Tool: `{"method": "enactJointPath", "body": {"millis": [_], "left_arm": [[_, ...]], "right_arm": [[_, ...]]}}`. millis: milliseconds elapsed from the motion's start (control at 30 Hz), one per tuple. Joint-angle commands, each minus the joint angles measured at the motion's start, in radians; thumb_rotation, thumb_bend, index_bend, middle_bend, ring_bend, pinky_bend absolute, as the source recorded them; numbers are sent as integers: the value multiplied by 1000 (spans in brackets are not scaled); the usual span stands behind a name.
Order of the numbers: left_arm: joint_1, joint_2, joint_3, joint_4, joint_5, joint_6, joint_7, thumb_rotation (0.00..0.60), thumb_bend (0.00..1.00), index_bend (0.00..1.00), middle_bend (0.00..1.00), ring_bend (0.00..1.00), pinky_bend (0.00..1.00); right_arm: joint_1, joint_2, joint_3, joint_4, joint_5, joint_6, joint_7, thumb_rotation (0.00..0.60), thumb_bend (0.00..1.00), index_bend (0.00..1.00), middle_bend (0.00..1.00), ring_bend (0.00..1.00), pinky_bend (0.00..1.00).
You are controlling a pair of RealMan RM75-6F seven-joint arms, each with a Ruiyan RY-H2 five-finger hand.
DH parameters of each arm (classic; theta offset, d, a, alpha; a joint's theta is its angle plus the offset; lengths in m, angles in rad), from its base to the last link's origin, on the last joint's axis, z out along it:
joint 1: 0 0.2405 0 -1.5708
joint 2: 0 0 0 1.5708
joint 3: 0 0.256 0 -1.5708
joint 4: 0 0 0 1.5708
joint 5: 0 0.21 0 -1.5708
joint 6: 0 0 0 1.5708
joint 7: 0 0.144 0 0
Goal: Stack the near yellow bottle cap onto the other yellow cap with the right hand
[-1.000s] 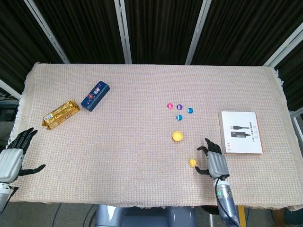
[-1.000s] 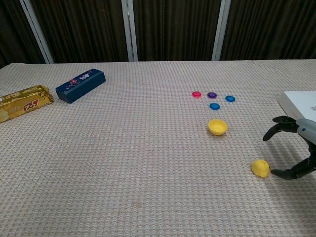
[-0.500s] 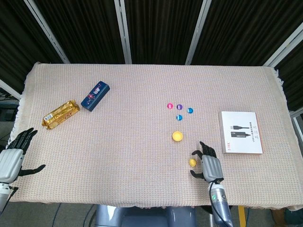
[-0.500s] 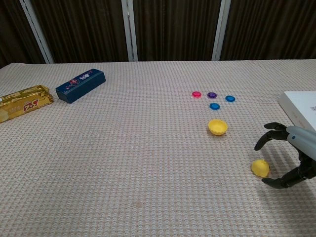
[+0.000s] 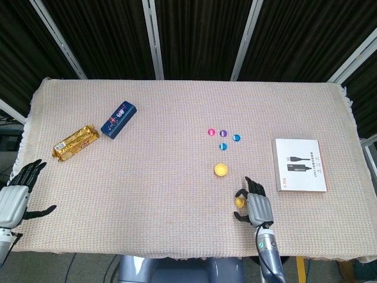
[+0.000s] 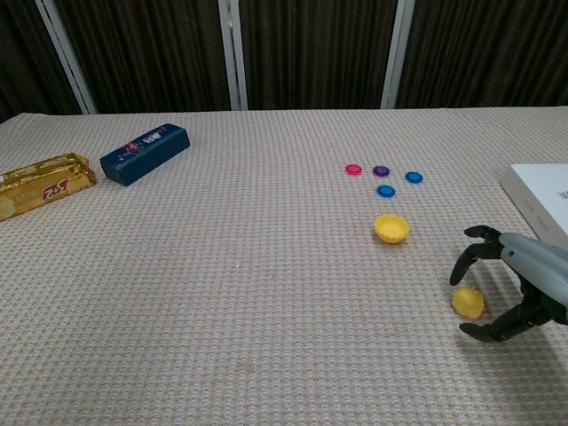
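Right hand (image 6: 524, 288) has slid left, its spread, empty fingers (image 6: 468, 256) now curving around the near yellow cap (image 6: 468, 302)

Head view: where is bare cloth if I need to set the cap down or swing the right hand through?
Bare cloth runs wide between the blue box and the far yellow cap, and along the near edge left of the right hand. It is crowded around the small coloured discs and by the white box.

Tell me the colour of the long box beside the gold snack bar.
Dark blue box, with small printed lettering on top; the chest view shows it best.
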Motion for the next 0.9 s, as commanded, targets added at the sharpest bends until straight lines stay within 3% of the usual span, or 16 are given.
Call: {"method": "enactJointPath", "body": {"millis": [33,900], "left_arm": [[0,0,0,0,-1,-1,-1,600,39,0,0,0,174],[-2,2,0,-2,0,-3,-5,600,38,0,0,0,174]], "right_arm": [[5,-1,4,4,5,-8,-6,600,224,395,0,0,0],[18,-2,21,18,31,-34,-17,600,281,453,0,0,0]]}}
